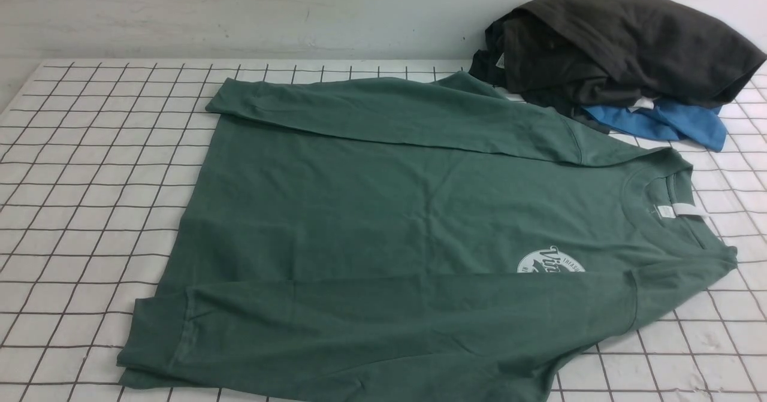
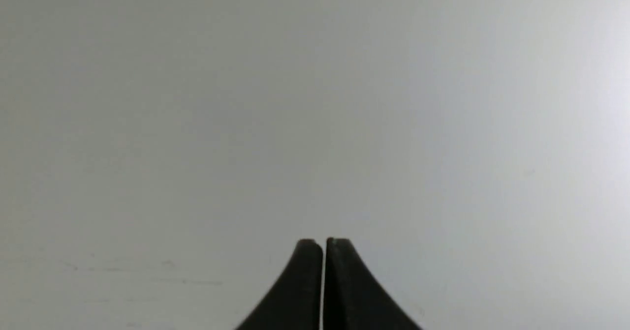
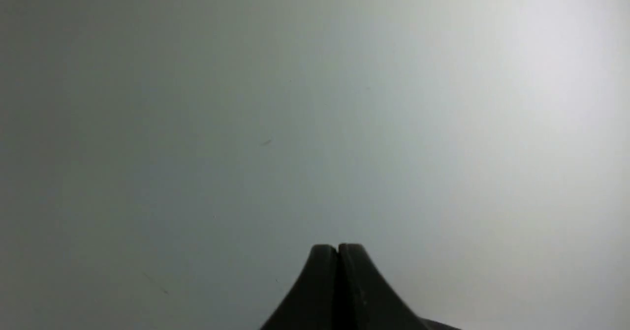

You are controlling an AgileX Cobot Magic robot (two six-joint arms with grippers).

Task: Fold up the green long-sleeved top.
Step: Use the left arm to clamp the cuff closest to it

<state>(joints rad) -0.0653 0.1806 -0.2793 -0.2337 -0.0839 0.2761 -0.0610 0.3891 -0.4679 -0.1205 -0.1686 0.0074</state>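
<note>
The green long-sleeved top (image 1: 383, 210) lies flat on the checked table, neck to the right and hem to the left. Both sleeves are folded across its body, one along the far edge, one along the near edge. The near sleeve covers half of the white round logo (image 1: 551, 261). A white label (image 1: 674, 210) shows at the neck. Neither arm appears in the front view. My left gripper (image 2: 324, 244) is shut and empty, facing a plain pale surface. My right gripper (image 3: 337, 249) is shut too, with nothing between its black fingers.
A pile of charcoal-black clothing (image 1: 617, 48) sits at the back right, on top of a bright blue garment (image 1: 665, 123). The white cloth with dark grid lines (image 1: 90, 198) covers the table. A pale wall rises behind the table's far edge.
</note>
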